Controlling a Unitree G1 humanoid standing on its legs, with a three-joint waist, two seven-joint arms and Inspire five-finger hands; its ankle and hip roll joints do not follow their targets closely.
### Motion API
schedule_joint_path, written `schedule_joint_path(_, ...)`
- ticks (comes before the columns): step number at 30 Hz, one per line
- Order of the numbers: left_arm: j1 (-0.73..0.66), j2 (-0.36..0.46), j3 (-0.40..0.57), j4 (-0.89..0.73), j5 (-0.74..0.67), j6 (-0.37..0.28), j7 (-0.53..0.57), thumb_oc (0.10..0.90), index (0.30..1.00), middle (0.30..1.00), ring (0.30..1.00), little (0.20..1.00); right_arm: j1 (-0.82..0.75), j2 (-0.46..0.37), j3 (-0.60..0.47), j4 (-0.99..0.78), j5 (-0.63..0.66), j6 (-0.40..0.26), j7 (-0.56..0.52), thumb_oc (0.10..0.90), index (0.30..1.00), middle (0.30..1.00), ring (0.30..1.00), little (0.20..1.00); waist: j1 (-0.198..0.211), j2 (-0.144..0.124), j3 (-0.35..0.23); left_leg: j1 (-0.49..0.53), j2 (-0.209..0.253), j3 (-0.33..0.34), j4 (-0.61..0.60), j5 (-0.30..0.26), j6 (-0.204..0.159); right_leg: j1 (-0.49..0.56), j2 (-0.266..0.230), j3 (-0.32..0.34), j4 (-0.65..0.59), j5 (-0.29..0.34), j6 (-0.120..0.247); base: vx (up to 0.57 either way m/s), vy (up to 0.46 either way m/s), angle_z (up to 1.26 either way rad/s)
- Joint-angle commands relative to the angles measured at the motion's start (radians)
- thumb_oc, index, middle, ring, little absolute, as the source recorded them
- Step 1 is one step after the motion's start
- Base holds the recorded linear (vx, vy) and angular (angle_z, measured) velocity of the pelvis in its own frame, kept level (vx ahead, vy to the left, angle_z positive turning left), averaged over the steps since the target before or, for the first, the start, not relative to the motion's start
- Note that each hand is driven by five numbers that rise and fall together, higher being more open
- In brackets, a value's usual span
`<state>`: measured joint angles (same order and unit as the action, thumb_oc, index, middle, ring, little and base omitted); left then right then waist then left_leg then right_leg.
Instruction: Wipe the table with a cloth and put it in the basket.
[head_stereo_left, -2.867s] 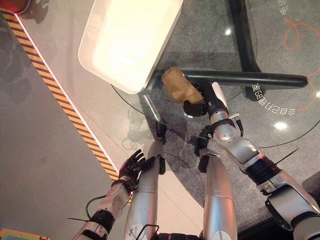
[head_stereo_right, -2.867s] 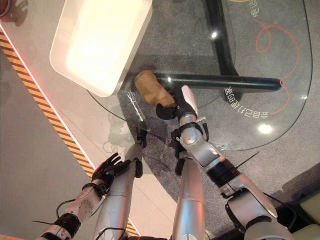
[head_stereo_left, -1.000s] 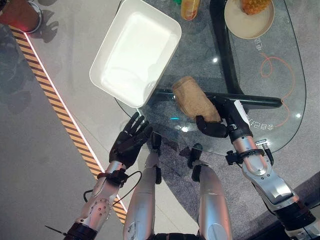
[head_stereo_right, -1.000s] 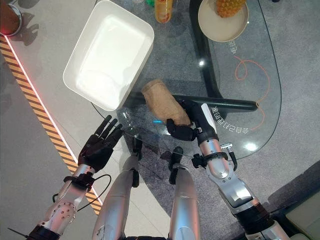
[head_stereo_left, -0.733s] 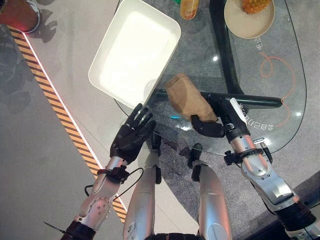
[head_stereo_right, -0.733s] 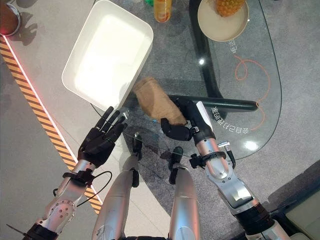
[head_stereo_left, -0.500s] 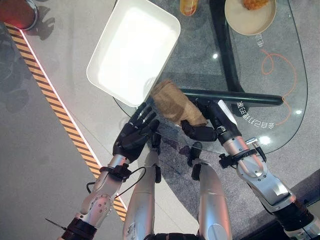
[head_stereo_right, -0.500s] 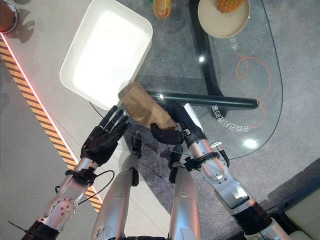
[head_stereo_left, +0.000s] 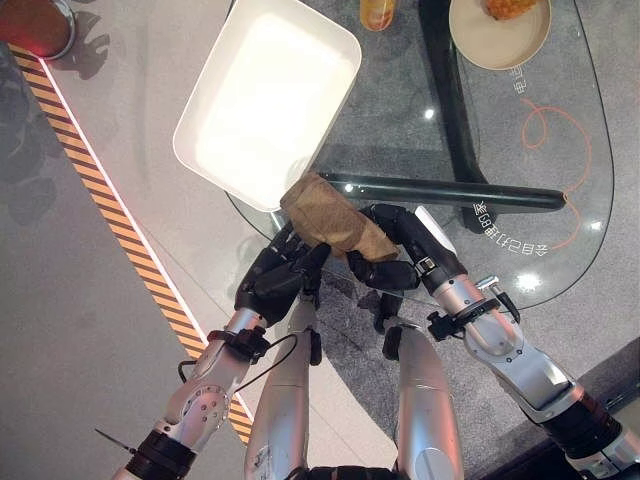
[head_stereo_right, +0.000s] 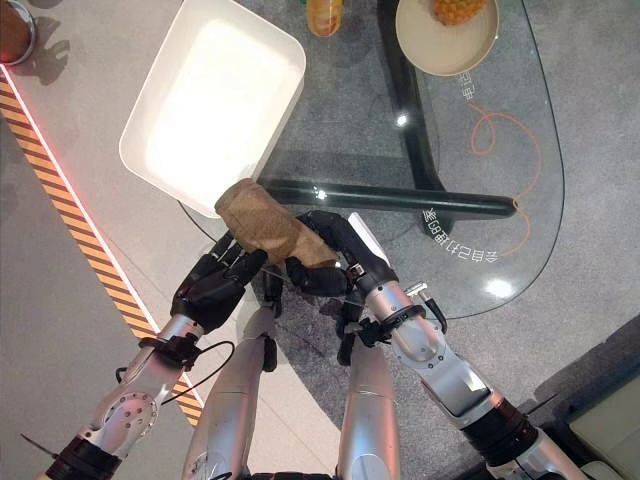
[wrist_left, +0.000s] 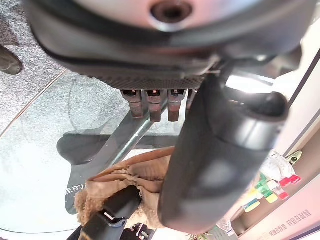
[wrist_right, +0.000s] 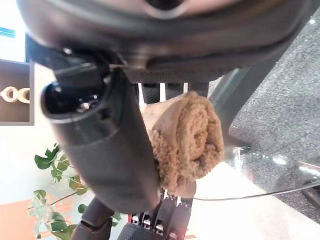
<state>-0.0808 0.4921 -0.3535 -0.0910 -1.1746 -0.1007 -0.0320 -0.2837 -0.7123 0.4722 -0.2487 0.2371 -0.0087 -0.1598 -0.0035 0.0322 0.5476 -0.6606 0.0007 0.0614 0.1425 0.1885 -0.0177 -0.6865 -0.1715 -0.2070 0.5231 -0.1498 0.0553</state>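
since the earliest pictures the right hand (head_stereo_left: 385, 262) has lifted the cloth (head_stereo_left: 328, 218) higher above the table (head_stereo_left: 590, 150), fingers curled on it. left hand (head_stereo_left: 280, 275) open, fingertips at the roll. looks like a handover, then basket (head_stereo_left: 265, 100). roll's long axis runs diagonal, free end pointing at basket.

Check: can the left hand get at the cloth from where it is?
Probably yes. The left hand sits open right beside the cloth, which the right hand holds up above the glass table; nothing lies between.
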Motion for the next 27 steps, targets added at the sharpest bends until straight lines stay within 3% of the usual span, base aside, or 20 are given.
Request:
schedule_joint_path(1,-0.005,0.005,-0.017,-0.141,-0.036,-0.071,-0.064,0.8,0.9,0.9,0.9,0.9,-0.088,0.007,0.028,-0.188,-0.034,-0.103,0.004,0.1,0.3,0.3,0.3,0.2,0.002,-0.031,-0.028,0.01,-0.038,0.094,0.227,-0.245,0.007,0.03,0.079,0.005,-0.215,0.153,0.04,0.0,0.0,0.0)
schedule_joint_path(10,-0.01,-0.017,-0.001,-0.187,-0.082,-0.166,-0.15,0.8,0.9,0.9,0.9,0.9,-0.08,0.023,0.054,-0.16,-0.072,-0.051,0.024,0.1,0.3,0.3,0.3,0.2,0.005,-0.028,-0.028,0.014,-0.044,0.092,0.219,-0.245,0.008,0.032,0.079,0.002,-0.217,0.151,0.035,0.0,0.0,0.0)
schedule_joint_path(16,-0.025,-0.022,0.001,-0.204,-0.08,-0.179,-0.151,0.8,0.9,0.9,0.9,0.9,-0.085,0.031,0.061,-0.165,-0.08,-0.042,0.061,0.1,0.3,0.3,0.3,0.2,0.005,-0.03,-0.028,0.012,-0.047,0.087,0.22,-0.245,0.008,0.028,0.081,0.006,-0.212,0.151,0.035,0.0,0.0,0.0)
schedule_joint_path(22,-0.041,-0.035,0.017,-0.211,-0.097,-0.191,-0.159,0.8,0.9,0.9,0.9,0.9,-0.107,0.027,0.088,-0.178,-0.096,-0.019,0.162,0.1,0.3,0.3,0.3,0.2,0.008,-0.034,-0.028,0.011,-0.05,0.082,0.219,-0.243,0.008,0.027,0.083,0.006,-0.21,0.149,0.033,0.0,0.0,0.0)
schedule_joint_path(27,-0.049,-0.049,0.029,-0.21,-0.113,-0.2,-0.147,0.8,0.9,0.9,0.9,0.9,-0.12,0.024,0.102,-0.171,-0.096,-0.018,0.154,0.1,0.3,0.3,0.3,0.2,0.013,-0.039,-0.028,0.01,-0.05,0.079,0.22,-0.242,0.007,0.026,0.084,0.005,-0.207,0.148,0.033,0.0,0.0,0.0)
